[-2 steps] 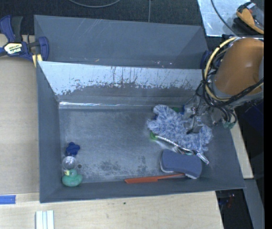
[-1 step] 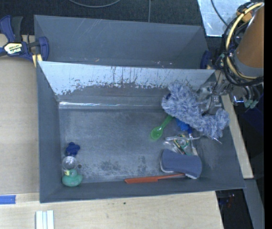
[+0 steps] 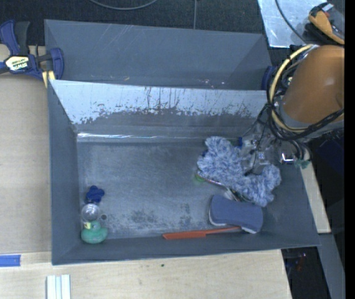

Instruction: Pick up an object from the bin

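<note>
Over at 8 o'clock in the bin (image 3: 59, 167), a small clear bottle (image 3: 92, 223) with a green base is lying just below a blue cap (image 3: 94, 195). Along 6 o'clock a thin red stick (image 3: 202, 232) is lying flat, with a blue-grey pad (image 3: 233, 215) sitting just above its right end. At 3 o'clock the claw (image 3: 255, 157) is sitting low on the right half of a fluffy blue-grey cloth (image 3: 227, 164), and I cannot tell whether it is open or closed.
</note>
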Action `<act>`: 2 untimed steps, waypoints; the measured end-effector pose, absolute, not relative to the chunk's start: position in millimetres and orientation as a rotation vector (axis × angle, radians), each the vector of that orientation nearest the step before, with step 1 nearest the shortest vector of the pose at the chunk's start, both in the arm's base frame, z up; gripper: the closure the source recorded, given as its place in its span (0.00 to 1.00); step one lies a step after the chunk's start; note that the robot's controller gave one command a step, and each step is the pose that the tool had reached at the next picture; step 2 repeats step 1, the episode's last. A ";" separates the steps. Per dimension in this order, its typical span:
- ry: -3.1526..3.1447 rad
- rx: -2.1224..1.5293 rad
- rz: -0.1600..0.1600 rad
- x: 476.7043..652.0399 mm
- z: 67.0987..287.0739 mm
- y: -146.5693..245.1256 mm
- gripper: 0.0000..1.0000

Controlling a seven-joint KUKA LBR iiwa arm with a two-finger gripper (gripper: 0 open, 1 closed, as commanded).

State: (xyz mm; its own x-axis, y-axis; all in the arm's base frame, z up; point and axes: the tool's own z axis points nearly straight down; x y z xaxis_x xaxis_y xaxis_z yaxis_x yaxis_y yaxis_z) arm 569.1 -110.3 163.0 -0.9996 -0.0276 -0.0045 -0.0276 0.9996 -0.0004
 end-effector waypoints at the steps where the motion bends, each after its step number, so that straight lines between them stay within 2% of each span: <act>1: 3.120 0.101 -0.003 590.7 249.0 -117.8 1.00; 2: 3.120 0.101 -0.003 590.7 249.0 -117.8 1.00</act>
